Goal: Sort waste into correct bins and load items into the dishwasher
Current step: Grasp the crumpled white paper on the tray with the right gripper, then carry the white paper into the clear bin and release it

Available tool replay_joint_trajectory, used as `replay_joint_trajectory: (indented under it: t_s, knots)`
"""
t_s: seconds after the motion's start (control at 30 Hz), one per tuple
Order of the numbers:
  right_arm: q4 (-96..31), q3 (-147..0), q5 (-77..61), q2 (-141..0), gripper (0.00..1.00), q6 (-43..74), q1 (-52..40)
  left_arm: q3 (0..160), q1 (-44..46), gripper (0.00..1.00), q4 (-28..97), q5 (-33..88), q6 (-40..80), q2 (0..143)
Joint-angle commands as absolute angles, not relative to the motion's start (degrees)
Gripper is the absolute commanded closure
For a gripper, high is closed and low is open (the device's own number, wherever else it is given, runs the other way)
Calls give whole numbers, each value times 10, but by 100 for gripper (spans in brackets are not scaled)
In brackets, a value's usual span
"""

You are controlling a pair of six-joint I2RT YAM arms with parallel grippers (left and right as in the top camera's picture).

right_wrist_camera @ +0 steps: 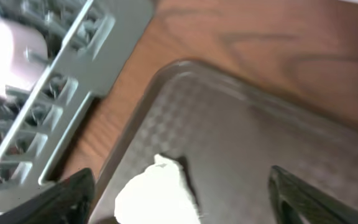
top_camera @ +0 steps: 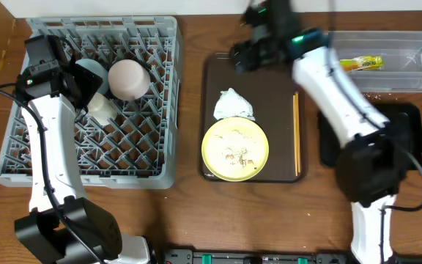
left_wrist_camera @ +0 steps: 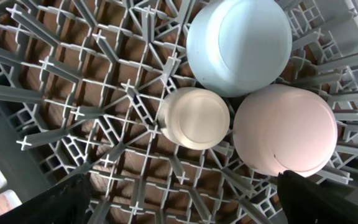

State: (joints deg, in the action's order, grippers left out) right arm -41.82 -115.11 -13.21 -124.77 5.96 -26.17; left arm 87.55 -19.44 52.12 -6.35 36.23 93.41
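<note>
The grey dish rack point(top_camera: 20, 132) holds an upturned light blue bowl point(left_wrist_camera: 238, 43), a pale pink bowl point(left_wrist_camera: 284, 127) and a small white cup point(left_wrist_camera: 194, 118), all close together. My left gripper point(left_wrist_camera: 185, 208) is open and empty above the rack floor beside the cup; it also shows in the overhead view point(top_camera: 85, 86). My right gripper point(right_wrist_camera: 182, 202) is open above a crumpled white paper point(right_wrist_camera: 154, 196) on the brown tray point(right_wrist_camera: 260, 137). The yellow plate point(top_camera: 234, 150) carries crumbs. Chopsticks point(top_camera: 296, 132) lie beside it. A printed wrapper point(top_camera: 361, 64) lies in the clear tub point(top_camera: 416, 44).
The black tray point(top_camera: 409, 117) sits at the right, partly under my right arm. The brown tray's raised rim and the rack's wall point(right_wrist_camera: 73, 81) lie close together, with a strip of wooden table between them.
</note>
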Motion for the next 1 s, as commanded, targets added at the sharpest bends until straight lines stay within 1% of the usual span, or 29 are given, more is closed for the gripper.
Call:
replay_joint_trajectory:
  t_s: [0.0,0.1,0.2,0.33,0.6,0.63,0.67,0.7,0.77,0.8,0.83,0.97]
  knots:
    - [-423,-1141,-58,-1297,16,38,-297,881,-196,3,522,-66,368,928]
    - [-429,-1141,-57,-1326,19,39,-316,881,-196,3,522,-66,368,928]
    - [-440,-1141,-29,-1348,23,73,-324,881,-196,3,522,-66,368,928]
    - [-461,-1141,-15,-1370,27,93,-326,881,-196,3,522,-66,368,928]
    - [-481,-1141,-15,-1395,38,136,-327,881,-196,3,522,-66,368,928]
    - [-482,-1141,-15,-1397,45,143,-327,881,-196,3,522,-66,368,928]
    - [-481,-1141,-15,-1397,60,150,-327,881,-196,3,522,-66,368,928]
    - [-480,-1141,-15,-1397,66,155,-327,881,-196,3,522,-66,368,928]
    - [-476,-1142,-15,-1395,86,163,-326,881,-196,3,522,-66,368,928]
    - [-476,-1143,-15,-1394,94,163,-325,881,-196,3,522,-66,368,928]
    - [-477,-1148,-8,-1390,99,163,-324,881,-196,3,522,-66,368,928]
    - [-491,-1176,61,-1364,99,183,-309,881,-196,3,522,-66,368,928]
